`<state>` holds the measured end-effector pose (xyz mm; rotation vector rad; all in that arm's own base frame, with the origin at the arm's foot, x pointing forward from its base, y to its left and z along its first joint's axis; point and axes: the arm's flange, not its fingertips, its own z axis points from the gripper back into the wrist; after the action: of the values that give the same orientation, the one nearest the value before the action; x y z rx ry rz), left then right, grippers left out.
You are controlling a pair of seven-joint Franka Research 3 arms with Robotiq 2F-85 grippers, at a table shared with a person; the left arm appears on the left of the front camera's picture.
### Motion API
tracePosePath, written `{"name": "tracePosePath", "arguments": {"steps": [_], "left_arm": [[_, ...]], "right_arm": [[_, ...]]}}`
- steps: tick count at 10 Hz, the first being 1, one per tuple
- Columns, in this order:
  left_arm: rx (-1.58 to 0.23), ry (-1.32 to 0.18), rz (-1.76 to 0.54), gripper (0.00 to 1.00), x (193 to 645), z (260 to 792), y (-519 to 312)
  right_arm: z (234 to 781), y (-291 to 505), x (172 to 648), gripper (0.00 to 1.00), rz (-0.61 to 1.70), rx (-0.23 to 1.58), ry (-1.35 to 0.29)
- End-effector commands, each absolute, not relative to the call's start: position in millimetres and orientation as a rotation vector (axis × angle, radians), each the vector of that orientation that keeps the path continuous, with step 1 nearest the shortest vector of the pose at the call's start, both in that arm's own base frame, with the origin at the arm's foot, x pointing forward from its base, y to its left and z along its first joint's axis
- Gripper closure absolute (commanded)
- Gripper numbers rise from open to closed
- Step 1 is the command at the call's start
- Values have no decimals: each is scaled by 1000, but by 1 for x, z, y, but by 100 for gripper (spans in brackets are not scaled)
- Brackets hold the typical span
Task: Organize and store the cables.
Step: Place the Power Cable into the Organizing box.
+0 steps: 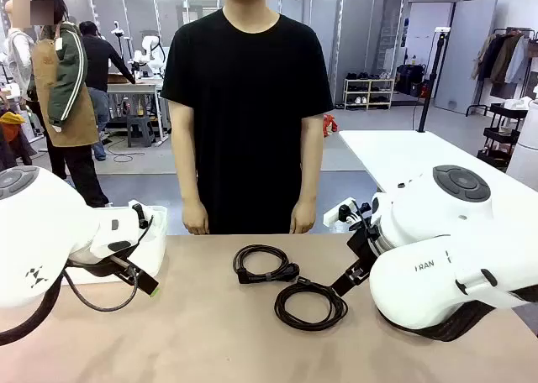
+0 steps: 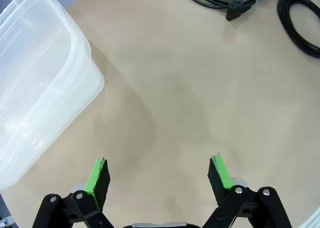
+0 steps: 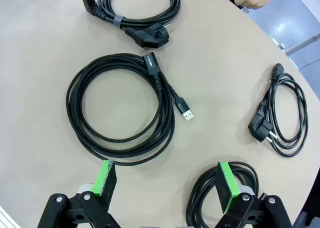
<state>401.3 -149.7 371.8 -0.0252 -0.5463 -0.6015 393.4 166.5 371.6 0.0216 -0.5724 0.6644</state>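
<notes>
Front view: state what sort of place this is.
Probably a robotics lab: two white robot arms at a worktable, coiled cables laid out for handling, storage shelves across an open floor.

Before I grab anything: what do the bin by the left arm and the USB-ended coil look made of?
The bin looks like translucent, glossy plastic: its walls are see-through and catch highlights. The USB-ended coil seems to have a matte black rubbery jacket with little shine, and a bright metal plug tip.
</notes>
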Motion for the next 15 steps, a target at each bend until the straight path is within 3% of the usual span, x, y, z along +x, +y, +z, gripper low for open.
{"name": "tracePosePath", "arguments": {"steps": [1,10,12,15], "left_arm": [[-25,-546,-603,0,401,372,-150],[-25,-546,-603,0,401,372,-150],[-38,-495,-669,0,413,419,-135],[-249,-492,-788,0,404,502,-66]], "right_arm": [[372,166,393,0,664,22,-572],[372,167,393,0,666,21,-572],[413,134,405,0,724,92,-551],[492,66,400,0,823,208,-536]]}}
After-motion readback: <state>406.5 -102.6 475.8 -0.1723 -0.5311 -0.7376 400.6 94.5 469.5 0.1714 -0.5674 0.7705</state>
